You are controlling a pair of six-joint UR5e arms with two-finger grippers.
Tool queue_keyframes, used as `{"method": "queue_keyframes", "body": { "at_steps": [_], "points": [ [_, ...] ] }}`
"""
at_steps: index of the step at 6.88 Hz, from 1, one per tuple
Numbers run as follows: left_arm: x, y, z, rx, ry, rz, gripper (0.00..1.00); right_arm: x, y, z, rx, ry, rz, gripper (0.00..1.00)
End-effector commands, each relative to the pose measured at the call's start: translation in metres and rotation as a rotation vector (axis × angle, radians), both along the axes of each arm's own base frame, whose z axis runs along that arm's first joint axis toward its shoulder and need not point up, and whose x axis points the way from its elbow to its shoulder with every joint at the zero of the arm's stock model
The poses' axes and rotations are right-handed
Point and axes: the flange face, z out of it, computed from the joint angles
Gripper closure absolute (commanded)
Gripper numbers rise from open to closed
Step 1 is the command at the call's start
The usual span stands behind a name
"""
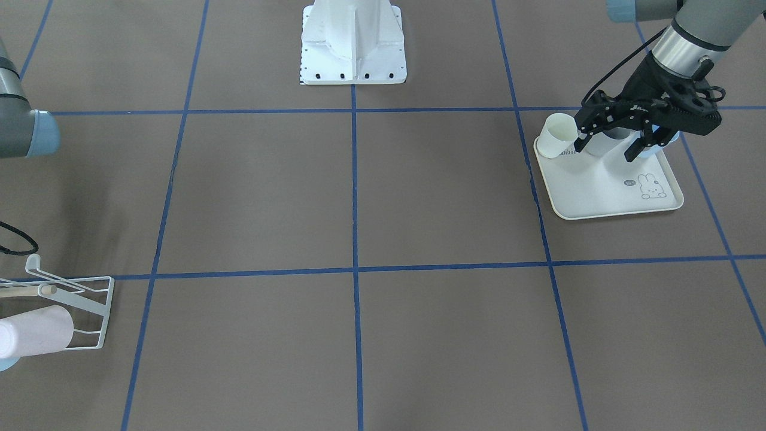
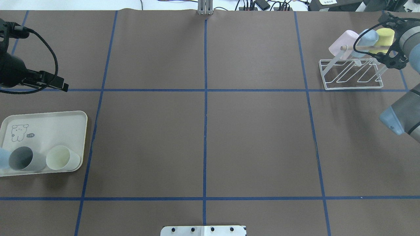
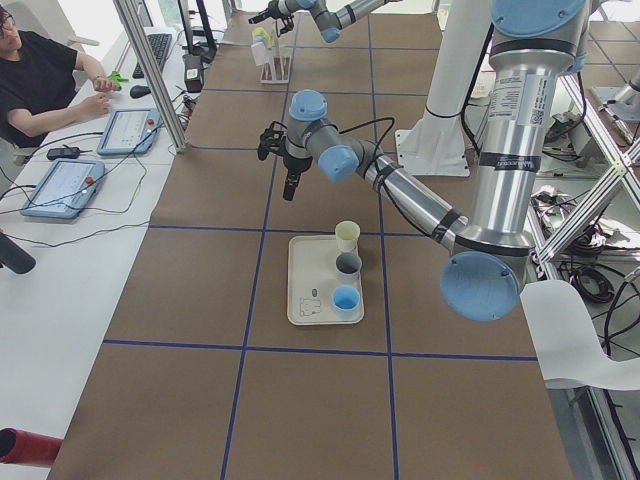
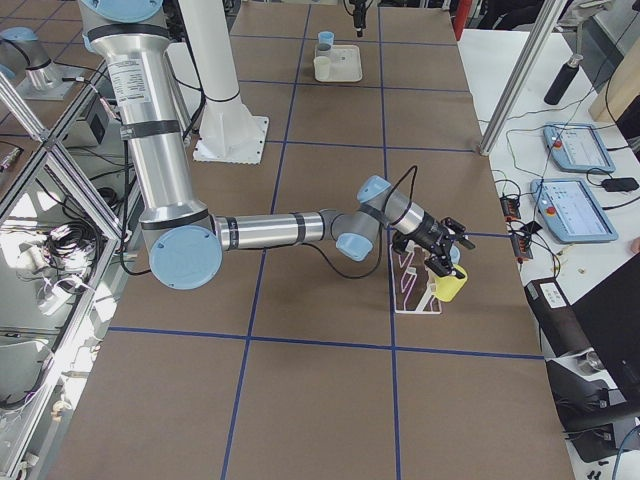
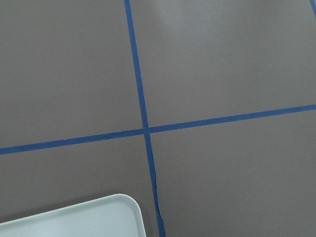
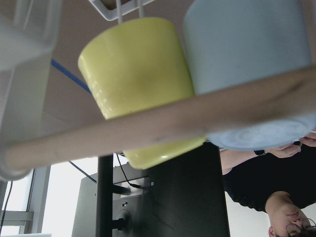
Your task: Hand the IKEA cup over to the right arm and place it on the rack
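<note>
Overhead and front views face each other across the table (image 2: 147,147), sharing tray (image 1: 598,191) and rack (image 2: 352,88).

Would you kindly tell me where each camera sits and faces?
Front: across the table, facing the base; left gripper.
Overhead: behind the robot, facing forward; left arm, right arm.
Left side: left table end; left arm near.
Right side: right table end; right arm near.
Left wrist: down at tray corner.
Right wrist: close on yellow cup.
Front and overhead share the tray.

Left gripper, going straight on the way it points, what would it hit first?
The left gripper would likely meet the brown table near the blue tape crossing, just off the cream tray's corner; depth is unclear.
</note>
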Motion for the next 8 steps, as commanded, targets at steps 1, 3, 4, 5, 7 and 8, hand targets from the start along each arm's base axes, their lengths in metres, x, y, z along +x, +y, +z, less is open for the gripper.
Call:
{"method": "queue_keyframes", "body": {
  "at_steps": [1, 3, 4, 5, 7, 8],
  "points": [
    [0.0, 0.0, 0.0, 0.001, 0.0, 0.001, 0.0, 0.004, 0.004, -0.037, 0.046, -0.094, 0.015, 0.01],
    [-0.001, 0.0, 0.001, -0.001, -0.003, -0.002, 0.0, 0.008, 0.01, -0.046, -0.021, -0.427, 0.068, 0.01],
    [-0.002, -0.001, 0.002, 0.0, -0.006, -0.005, 0.0, 0.015, 0.018, -0.044, -0.1, -0.645, 0.118, 0.01],
    [-0.004, -0.002, 0.003, 0.001, -0.011, -0.014, 0.0, 0.017, 0.032, -0.041, -0.202, -0.874, 0.193, 0.01],
    [-0.013, 0.002, 0.022, 0.006, -0.053, -0.009, 0.0, 0.018, 0.068, -0.048, -0.426, -1.292, 0.361, 0.01],
    [-0.034, 0.003, 0.047, 0.061, -0.129, -0.004, 0.0, 0.017, 0.084, -0.057, -0.559, -1.489, 0.451, 0.01]
  ]
}}
